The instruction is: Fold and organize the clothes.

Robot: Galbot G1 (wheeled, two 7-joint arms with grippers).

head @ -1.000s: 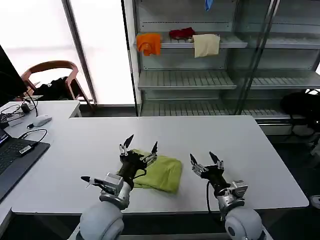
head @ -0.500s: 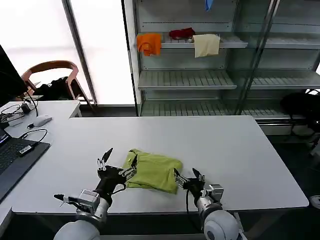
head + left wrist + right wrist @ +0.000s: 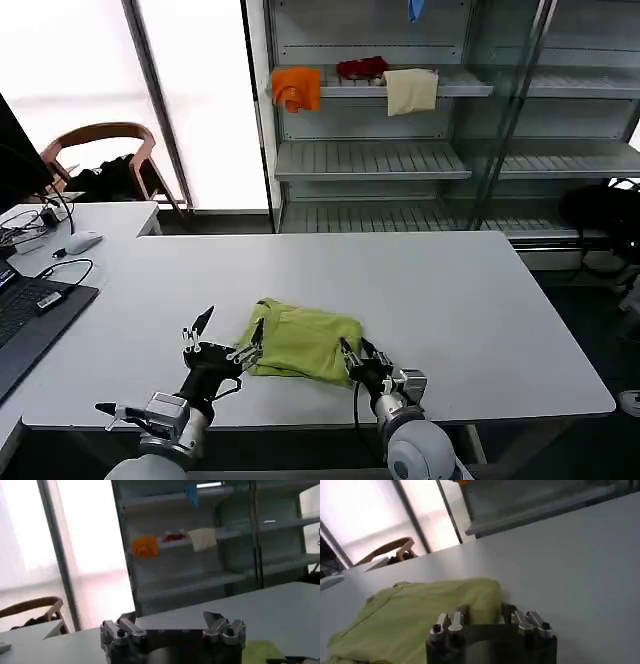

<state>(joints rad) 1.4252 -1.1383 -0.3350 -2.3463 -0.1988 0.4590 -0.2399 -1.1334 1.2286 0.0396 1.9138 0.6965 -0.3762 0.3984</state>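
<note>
At far left, part of a laptop on a side desk, with a mouse and loose cables farther back and a wooden chair behind by the bright window.

On the near left of the white surface, the left end effector: raised well above the tabletop, fingers spread wide, holding nothing. One fingertip points up and away from the cloth; the other appears just beside the left edge of the T-shirt, not touching it. In the left wrist view, the two finger bases stand well apart, with a corner of lime fabric low at the picture's edge.

Near the front middle of the surface, the lime yellow-green T-shirt, lying folded into a compact, slightly rumpled bundle, flat on the tabletop, between the two end effectors.

At the bundle's near right corner, the right end effector: low over the surface, fingers apart and pointing toward the cloth, nothing clamped between them. In the right wrist view, both fingertips reach up to the fabric's edge, one over the cloth and one on the bare tabletop just beside it.

Beyond the surface, a metal shelf unit; on an upper shelf, an orange cloth, a dark red cloth and a cream cloth, left to right, the cream one hanging over the shelf's front edge. To the right, bare tabletop out to the far corner.
</note>
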